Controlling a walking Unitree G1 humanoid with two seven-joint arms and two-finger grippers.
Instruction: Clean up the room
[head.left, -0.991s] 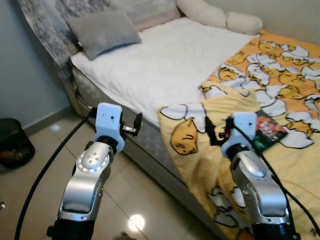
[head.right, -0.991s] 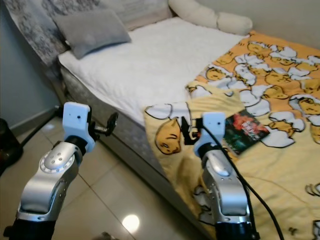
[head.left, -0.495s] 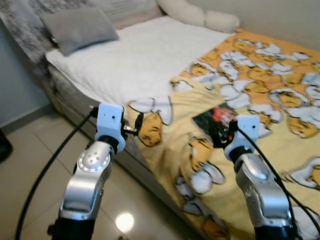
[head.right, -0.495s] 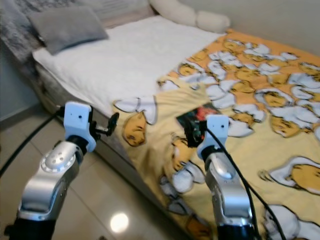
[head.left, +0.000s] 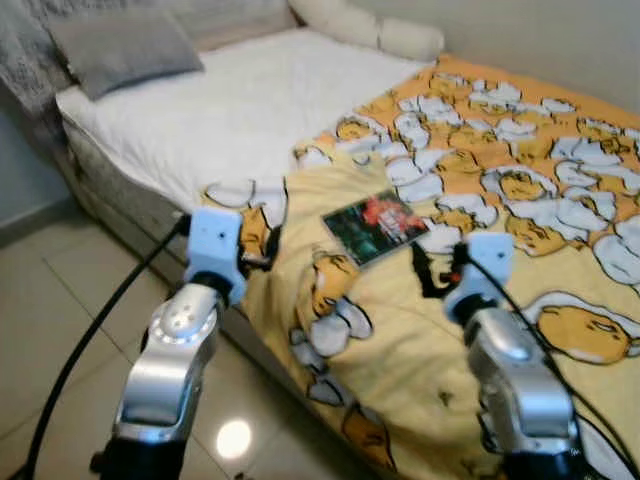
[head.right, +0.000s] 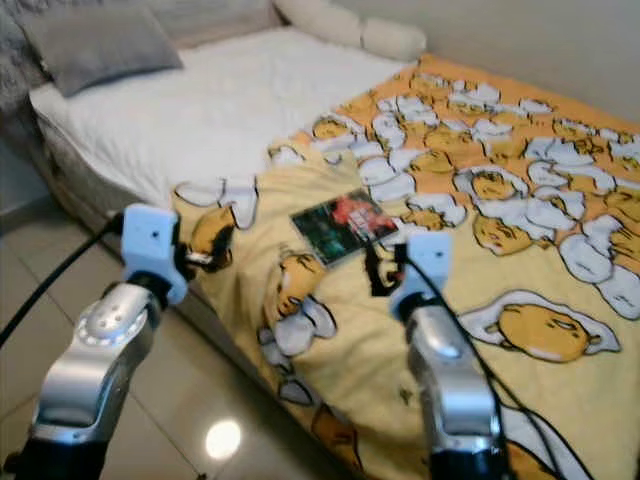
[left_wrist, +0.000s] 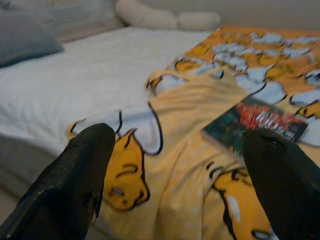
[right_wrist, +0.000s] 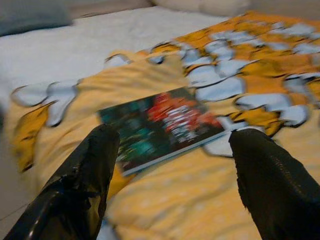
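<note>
Book lying out on the bed, waiting to be cleared

The book (head.left: 377, 227) is lying flat on the yellow blanket (head.left: 420, 360) near the bed's edge; the right pincer (right_wrist: 170, 165) is hovering just short of it, fingers spread and empty, while the left pincer (left_wrist: 175, 175), also spread, is pointing at the blanket's corner.

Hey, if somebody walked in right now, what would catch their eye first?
The loud yellow blanket with its cartoon egg print, spread over the bed and hanging off the near edge. A dark book lies flat on it, just beyond the open right pincer. The open left pincer hovers at the bed's edge.
</note>
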